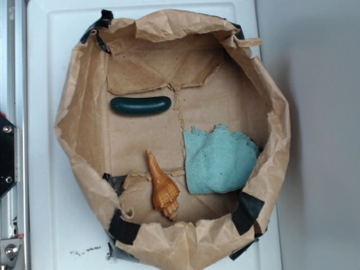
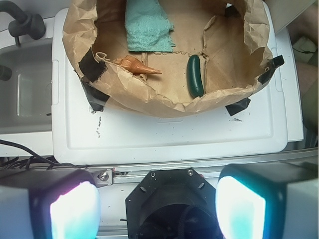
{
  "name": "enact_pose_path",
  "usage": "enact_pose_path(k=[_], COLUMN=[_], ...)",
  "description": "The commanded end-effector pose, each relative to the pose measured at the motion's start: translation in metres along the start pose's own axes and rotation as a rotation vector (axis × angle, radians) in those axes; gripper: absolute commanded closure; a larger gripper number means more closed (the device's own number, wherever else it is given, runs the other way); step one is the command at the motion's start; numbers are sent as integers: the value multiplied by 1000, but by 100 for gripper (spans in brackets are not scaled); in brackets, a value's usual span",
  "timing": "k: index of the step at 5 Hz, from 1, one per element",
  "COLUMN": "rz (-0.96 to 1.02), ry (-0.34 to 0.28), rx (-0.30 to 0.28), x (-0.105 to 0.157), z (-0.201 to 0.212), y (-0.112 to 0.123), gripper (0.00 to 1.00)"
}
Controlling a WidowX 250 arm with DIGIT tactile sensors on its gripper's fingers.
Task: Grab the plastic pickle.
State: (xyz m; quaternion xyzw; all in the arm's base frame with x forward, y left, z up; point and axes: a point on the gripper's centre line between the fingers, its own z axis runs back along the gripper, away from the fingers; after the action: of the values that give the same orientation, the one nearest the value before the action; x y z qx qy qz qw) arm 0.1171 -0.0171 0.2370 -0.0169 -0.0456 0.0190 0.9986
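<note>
We find the plastic pickle (image 1: pixel 140 105) lying flat on the brown paper floor of the paper-lined bin (image 1: pixel 270 101), in the upper left part as the exterior view shows it, its long axis running left to right. Nothing touches it, so both long flanks stay free for a pinch. The seashell (image 1: pixel 162 188) lies well below it, point towards the pickle, and the teal cloth (image 1: pixel 218 160) sits crumpled to the lower right, apart from both. The crinkled paper wall rises all round, which we judge keeps the pieces from rolling out but also forces a descent from above.

In the wrist view the gripper (image 2: pixel 157 206) hangs outside the bin, over the edge of the white tray (image 2: pixel 174 144), its two pads (image 2: pixel 75 211) spread wide with nothing between them. The pickle (image 2: pixel 195 75) lies ahead and slightly right. We judge the reach has not begun.
</note>
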Motion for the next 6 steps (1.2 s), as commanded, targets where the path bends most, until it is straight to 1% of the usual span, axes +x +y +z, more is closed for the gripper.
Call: enact_pose_path(k=[1,2,3,4,5,6], rz=[0,55,59,19,30,112], ry=[0,-4,34,32,72,31], rx=[0,12,0,-26,-26,-3], x=[0,26,52,84,118,151], z=[0,-13,-29,-48,-62,-68], y=[0,-8,-9,-10,0,14], gripper=[0,0,0,0,0,0])
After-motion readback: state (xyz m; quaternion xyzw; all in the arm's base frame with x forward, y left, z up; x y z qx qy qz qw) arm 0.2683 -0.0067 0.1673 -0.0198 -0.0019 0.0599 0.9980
